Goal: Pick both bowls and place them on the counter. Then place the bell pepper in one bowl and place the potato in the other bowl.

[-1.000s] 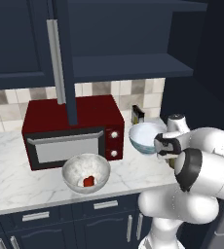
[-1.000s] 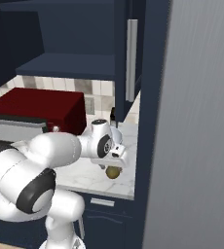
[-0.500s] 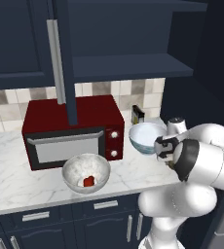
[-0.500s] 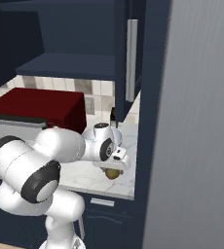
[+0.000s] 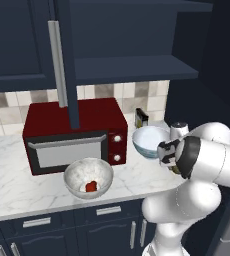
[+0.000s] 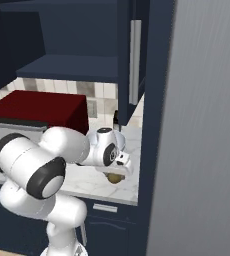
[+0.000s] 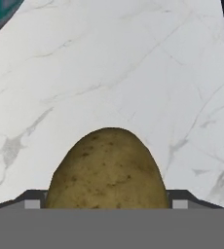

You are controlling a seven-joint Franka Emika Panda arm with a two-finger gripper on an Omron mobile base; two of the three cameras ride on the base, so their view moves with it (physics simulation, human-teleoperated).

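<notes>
- On the counter (image 5: 17, 195) near its right end, potato (image 7: 108, 168) lies on the marble at 6 o'clock in hand view, between the two finger tips.
- Gripper (image 6: 118, 172) is low over it in right base view; jaws stand apart either side of the potato. Can't tell if the pads touch it, so no firm grip to report.
- Blue-patterned bowl (image 5: 151, 141) sits on the counter just beside the arm's wrist, at 10–11 o'clock from the potato in hand view (teal rim corner there). It looks empty from the left base view.
- Marbled bowl (image 5: 88, 177) is in front of the microwave (image 5: 74, 134), w/ bell pepper (image 5: 90, 186) already inside.
- Judgement: potato step in hand; what's left is lift + drop into the blue bowl.
- Handling, as a guess: potato is firm, fairly light, skin rough enough not to slip, but the oval shape may roll or squirt out. Best to pinch across the short axis at mid-body, not near a tapered end.
</notes>
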